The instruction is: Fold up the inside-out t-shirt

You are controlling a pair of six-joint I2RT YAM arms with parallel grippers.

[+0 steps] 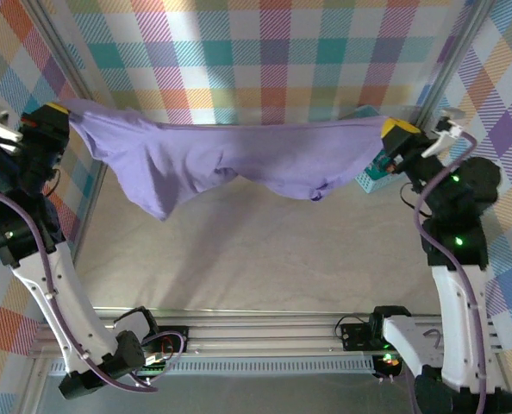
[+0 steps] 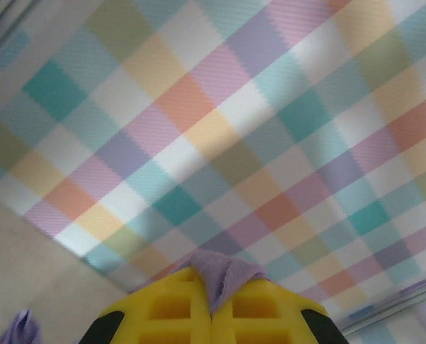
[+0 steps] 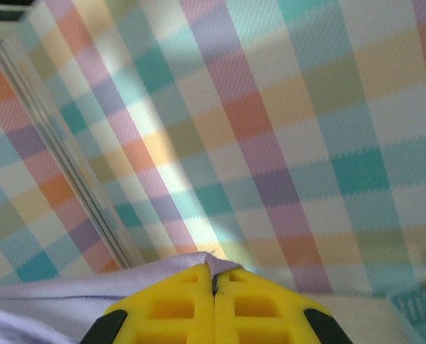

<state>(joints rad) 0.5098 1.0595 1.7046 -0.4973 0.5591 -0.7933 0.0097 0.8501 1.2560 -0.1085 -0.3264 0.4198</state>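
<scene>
We see the t-shirt (image 1: 230, 159) hanging above the table (image 1: 239, 254), its long axis running left to right and its middle sagging, one upper edge clamped in our left gripper (image 1: 56, 114), the other in our right gripper (image 1: 396, 131), which half hides what seems a teal basket (image 1: 370, 178).

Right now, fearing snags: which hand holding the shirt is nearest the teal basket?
The right hand; the basket sits beside it, far from the left hand.
</scene>
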